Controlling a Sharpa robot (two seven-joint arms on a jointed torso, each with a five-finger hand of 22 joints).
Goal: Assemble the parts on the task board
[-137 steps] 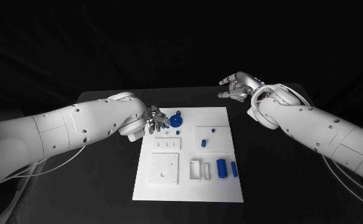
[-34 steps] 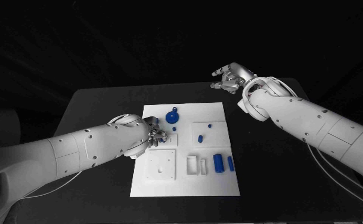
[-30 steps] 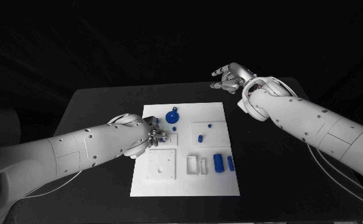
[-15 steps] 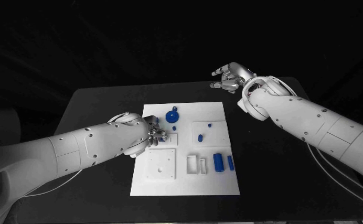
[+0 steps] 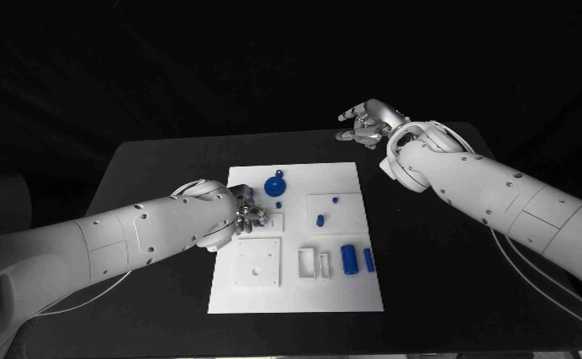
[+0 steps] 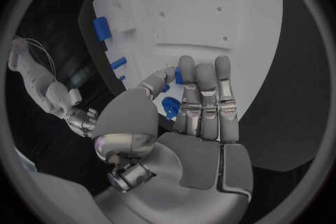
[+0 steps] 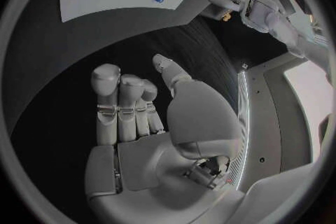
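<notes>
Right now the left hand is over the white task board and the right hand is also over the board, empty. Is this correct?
Not quite. The right hand is empty but hovers over the black table beyond the task board, as the head view shows. The left hand is over the board, as you say.

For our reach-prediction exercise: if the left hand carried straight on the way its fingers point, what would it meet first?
Probably the task board: the left hand has its fingers lying low over that white surface, by a small blue part. Depth is unclear.

The left hand (image 5: 246,213) rests on the task board (image 5: 346,292); the right hand (image 5: 367,128) hangs beyond it.
</notes>
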